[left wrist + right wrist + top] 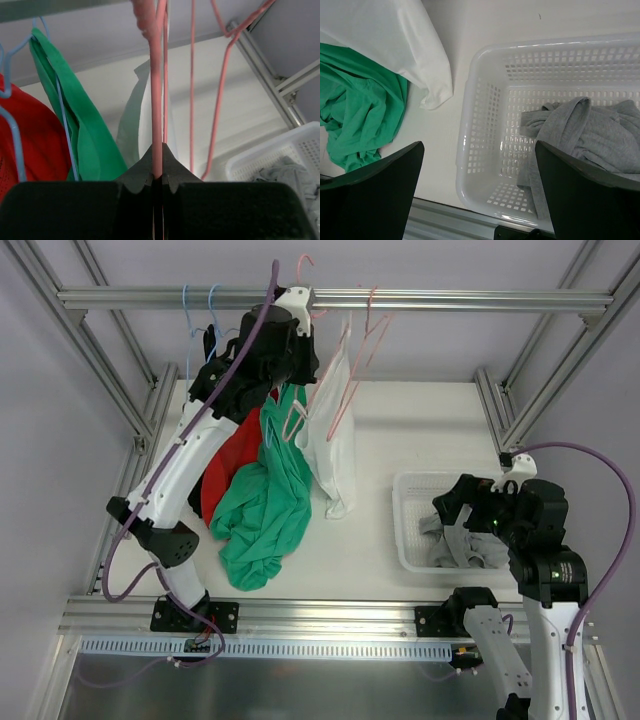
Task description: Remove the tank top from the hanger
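Observation:
The white tank top [335, 450] hangs on a pink hanger [350, 375] from the top rail, its hem touching the table. My left gripper [288, 340] is raised at the rail and shut on a pink hanger wire [157, 125], with the white tank top [142, 112] just behind it. My right gripper [455, 512] is open and empty above the white basket [410, 530]. In the right wrist view its fingers [370, 195] straddle the basket's near corner [475, 150], and the tank top's hem [410, 45] shows at upper left.
A green garment [265, 505] and a red one [225, 465] hang from blue hangers [200, 310] left of the tank top. One more pink hanger hangs to the right. A grey garment [465, 545] lies in the basket. Aluminium frame posts stand around the table.

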Robot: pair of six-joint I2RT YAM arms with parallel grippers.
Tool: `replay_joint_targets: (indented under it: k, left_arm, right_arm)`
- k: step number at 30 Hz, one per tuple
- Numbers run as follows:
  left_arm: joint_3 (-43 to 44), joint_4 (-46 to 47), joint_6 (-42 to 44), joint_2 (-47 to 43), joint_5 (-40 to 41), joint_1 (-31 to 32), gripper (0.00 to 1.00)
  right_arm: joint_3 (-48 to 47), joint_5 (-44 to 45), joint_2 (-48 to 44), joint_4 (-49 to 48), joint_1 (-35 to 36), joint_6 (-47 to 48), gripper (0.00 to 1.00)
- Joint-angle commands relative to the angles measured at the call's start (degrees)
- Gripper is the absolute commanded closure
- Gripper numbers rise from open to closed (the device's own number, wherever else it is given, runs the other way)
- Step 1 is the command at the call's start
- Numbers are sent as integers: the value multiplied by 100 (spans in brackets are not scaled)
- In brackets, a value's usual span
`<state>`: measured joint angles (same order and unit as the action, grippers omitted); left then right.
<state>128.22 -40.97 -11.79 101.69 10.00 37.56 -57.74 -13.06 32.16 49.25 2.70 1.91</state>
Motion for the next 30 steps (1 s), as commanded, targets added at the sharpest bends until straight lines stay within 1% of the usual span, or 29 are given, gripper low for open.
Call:
replay_joint_targets:
  k: [1,3,6,7,9,10,11,12,13,14,15,17,19,20,21,22,23,24,25,26,27,28,29,30]
  left_arm:
    - [318,221,-306,-553,-191,76,100]
    - [230,221,-359,-641,-183,102,100]
    - [-287,230,-482,-983,-156,198,100]
    - [-681,230,-508,-1237,-52,242,100]
    - [-1131,265,-570,-1650,142,418,100]
    - [-1559,282,-587,-1792,212,471,100]
    - [-1772,317,-640,-1941,317,524,100]
    - [-2018,361,-649,-2082,318,568,100]
    - [-2447,475,-649,-2353,310,673,100]
    - [-2625,493,-666,-2477,336,734,100]
    - [-2992,537,-675,-2713,371,805,100]
    - [-3346,538,-772,-2969,494,1042,100]
    - [-3961,546,-964,-3382,564,1305,100]
    - [-4198,546,-1070,-3558,608,1393,100]
    - [-4696,546,-1158,-3899,635,1481,100]
    - [-4988,538,-1341,-4085,644,1647,100]
    - [-5252,546,-1465,-4461,652,1727,100]
    - [-5812,538,-1571,-4656,574,1807,100]
    - [-6096,555,-1737,-4824,504,1886,100]
    - [-6334,546,-1800,-5156,442,2052,100]
    - [-6815,555,-1905,-5324,320,2132,100]
    - [-7037,555,-1967,-5483,240,2220,100]
    - [-7231,555,-2046,-5798,144,2360,100]
    - [-7581,572,-2177,-5957,-92,2439,100]
  right_arm:
    - [-159,-372,62,-267,-24,81,0]
    - [-159,-495,62,-294,-24,90,1]
    - [-159,-697,45,-337,-24,134,0]
    - [-150,-776,36,-390,-33,151,1]
    - [-124,-1126,18,-565,-24,143,0]
    - [-80,-1259,9,-627,-33,134,0]
    - [-54,-1391,1,-689,-33,108,1]
    - [-28,-1653,-8,-759,-33,81,1]
    - [-1,-1769,-17,-899,-33,64,1]
    - [43,-1892,-17,-961,-33,20,1]
    - [69,-2111,-17,-1083,-33,2,0]
    - [191,-2462,-26,-1224,-33,-42,1]
    - [359,-2806,-61,-1628,-33,-173,0]
    - [560,-3164,-78,-1847,-33,-313,1]
    - [683,-3359,-87,-2293,-24,-575,0]
    - [798,-3535,-113,-2541,-15,-717,0]
    - [1008,-3850,-114,-2979,11,-832,1]
    - [1123,-3958,-122,-3209,64,-1059,1]
    - [1246,-4002,-166,-3386,125,-1140,1]
    - [1378,-4011,-201,-3735,361,-1184,1]
    - [1623,-3933,-219,-3878,528,-1263,1]
    - [1729,-3619,-254,-3958,695,-1264,1]
    - [1835,-3425,-272,-4107,1106,-1264,2]
    - [2062,-3170,-272,-4195,1345,-1185,4]
